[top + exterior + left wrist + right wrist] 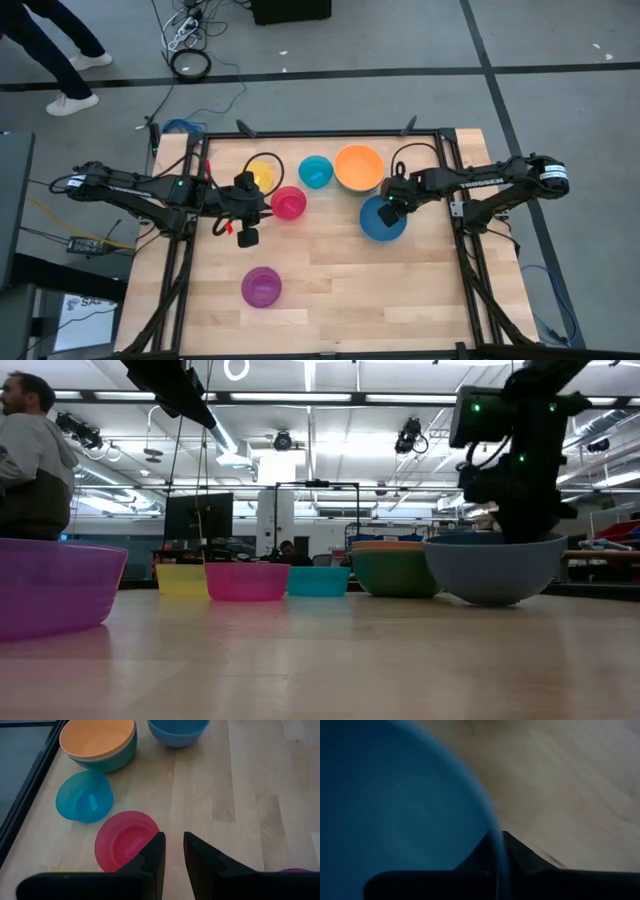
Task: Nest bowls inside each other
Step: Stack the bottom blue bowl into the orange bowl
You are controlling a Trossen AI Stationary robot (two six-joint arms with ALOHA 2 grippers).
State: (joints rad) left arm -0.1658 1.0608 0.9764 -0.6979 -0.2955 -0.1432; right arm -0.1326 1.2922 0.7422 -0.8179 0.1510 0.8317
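My right gripper is shut on the blue bowl, which stands at the right of the table. An orange bowl sits nested in a green bowl just beyond it. The cyan, yellow and pink bowls stand apart at the far middle. A purple bowl stands alone near the front. My left gripper hovers beside the pink bowl, open by a narrow gap with nothing between its fingers. My right gripper has the blue bowl's rim on its far side, with one finger inside the bowl and one outside. The fingers come from above, pointing steeply down. The bowl's bottom rests on the table.
A black frame runs along the table's far edge and sides. Bare wood lies across the front and middle. A person stands beyond the table at the left of the low view.
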